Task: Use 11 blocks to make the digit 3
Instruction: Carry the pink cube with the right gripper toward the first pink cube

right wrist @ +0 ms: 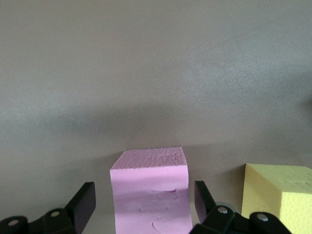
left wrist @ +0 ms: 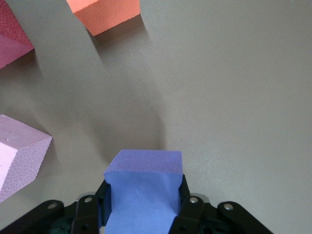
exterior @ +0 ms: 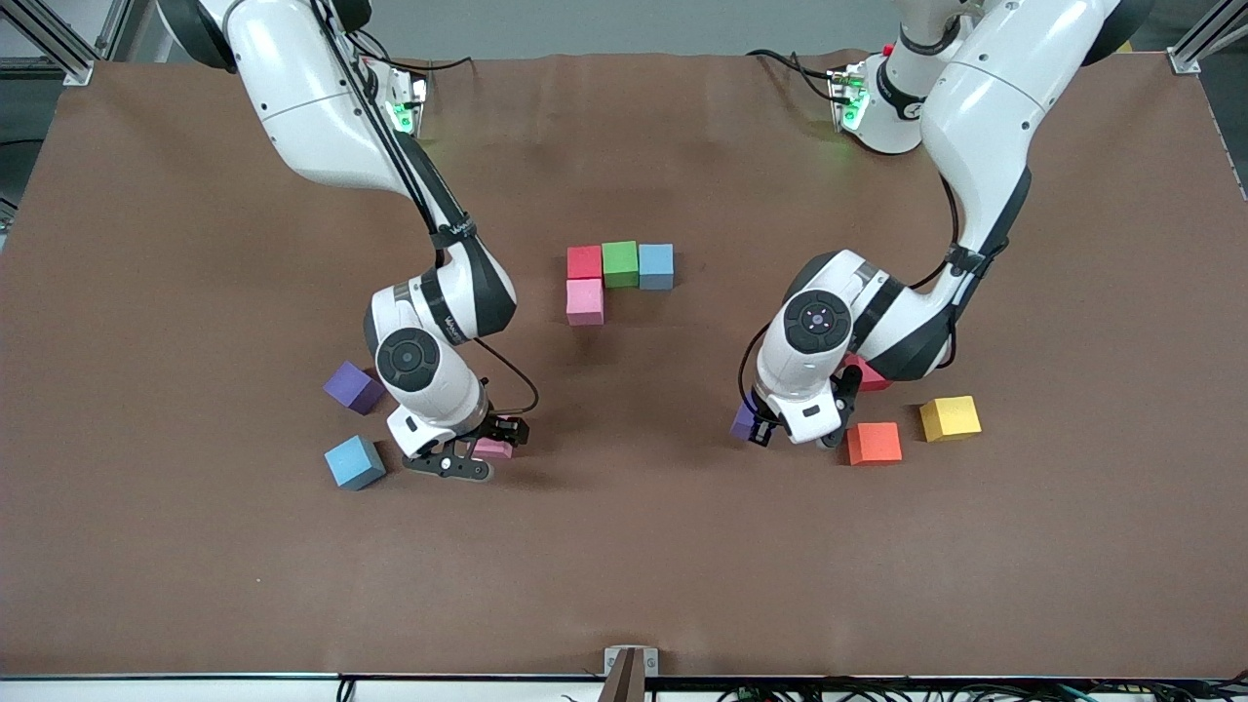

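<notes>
On the brown desk (exterior: 146, 546), four blocks form the start of the figure near the middle: a red block (exterior: 584, 261), a green block (exterior: 620, 262) and a light blue block (exterior: 656, 265) touch in a row, and a pink block (exterior: 584, 300) touches the red one on the side nearer the front camera. The left claw (left wrist: 144, 207) is pinching a purple block (left wrist: 144, 187) between its fingers, low over the desk toward the left arm's end, close to an orange block (exterior: 874, 443), a yellow block (exterior: 950, 417) and a partly hidden red cube (exterior: 871, 377). The right claw (right wrist: 141, 202) is down at the desk toward the right arm's end, its fingers spread on either side of a second pink block (right wrist: 151, 192) with a gap showing on each side. A violet block (exterior: 353, 386) and a blue block (exterior: 354, 461) lie just beside that arm, and the right wrist view shows a pale yellow block (right wrist: 280, 195) next to the pink one.
</notes>
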Robot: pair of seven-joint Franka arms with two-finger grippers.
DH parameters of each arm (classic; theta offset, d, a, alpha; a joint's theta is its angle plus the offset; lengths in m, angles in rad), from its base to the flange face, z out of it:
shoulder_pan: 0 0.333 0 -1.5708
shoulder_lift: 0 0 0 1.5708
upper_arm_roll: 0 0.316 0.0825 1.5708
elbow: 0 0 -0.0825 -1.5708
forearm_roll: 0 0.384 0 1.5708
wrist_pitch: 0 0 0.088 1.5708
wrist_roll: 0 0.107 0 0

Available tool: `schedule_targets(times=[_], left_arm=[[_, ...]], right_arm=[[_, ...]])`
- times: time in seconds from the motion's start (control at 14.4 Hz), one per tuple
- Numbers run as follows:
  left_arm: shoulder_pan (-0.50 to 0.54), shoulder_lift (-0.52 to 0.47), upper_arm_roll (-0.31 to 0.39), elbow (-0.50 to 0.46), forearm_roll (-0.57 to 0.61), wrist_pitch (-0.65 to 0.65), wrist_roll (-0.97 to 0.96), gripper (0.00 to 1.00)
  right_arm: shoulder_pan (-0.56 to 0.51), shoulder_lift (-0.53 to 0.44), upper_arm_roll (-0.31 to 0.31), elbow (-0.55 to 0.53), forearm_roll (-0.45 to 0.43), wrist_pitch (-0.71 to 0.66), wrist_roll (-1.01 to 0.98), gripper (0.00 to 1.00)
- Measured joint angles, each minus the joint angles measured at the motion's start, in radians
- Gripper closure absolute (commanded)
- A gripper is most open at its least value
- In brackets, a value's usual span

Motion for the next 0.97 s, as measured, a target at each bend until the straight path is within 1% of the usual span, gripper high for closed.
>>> schedule_targets(times=[0.07,0.14,0.21,0.28,0.48,0.69,0.97], left_arm=[[0.000,0.000,0.000,0.000,0.000,0.000,0.000,0.69],[0.000,0.000,0.000,0.000,0.000,0.000,0.000,0.69],[0.000,0.000,0.000,0.000,0.000,0.000,0.000,0.69],[0.000,0.000,0.000,0.000,0.000,0.000,0.000,0.69],[0.001,0.000,0.000,0.000,0.000,0.000,0.000,0.69],[0.001,0.000,0.000,0.000,0.000,0.000,0.000,0.69],[0.001,0.000,0.001,0.000,0.000,0.000,0.000,0.69]], right_arm=[[0.000,0.000,0.001,0.000,0.000,-0.002,-0.004,0.49],[0.000,0.000,0.001,0.000,0.000,-0.005,-0.009,0.73],[0.000,0.000,0.002,0.000,0.000,-0.007,-0.012,0.94],[0.000,-0.002,0.002,0.001,0.000,-0.010,-0.015,1.00],[0.000,-0.003,0.002,0.005,-0.001,-0.024,-0.027,1.00],[0.005,-0.014,0.011,0.010,-0.001,-0.104,-0.039,1.00],[0.067,-0.044,0.021,0.013,-0.001,-0.147,-0.036,1.00]])
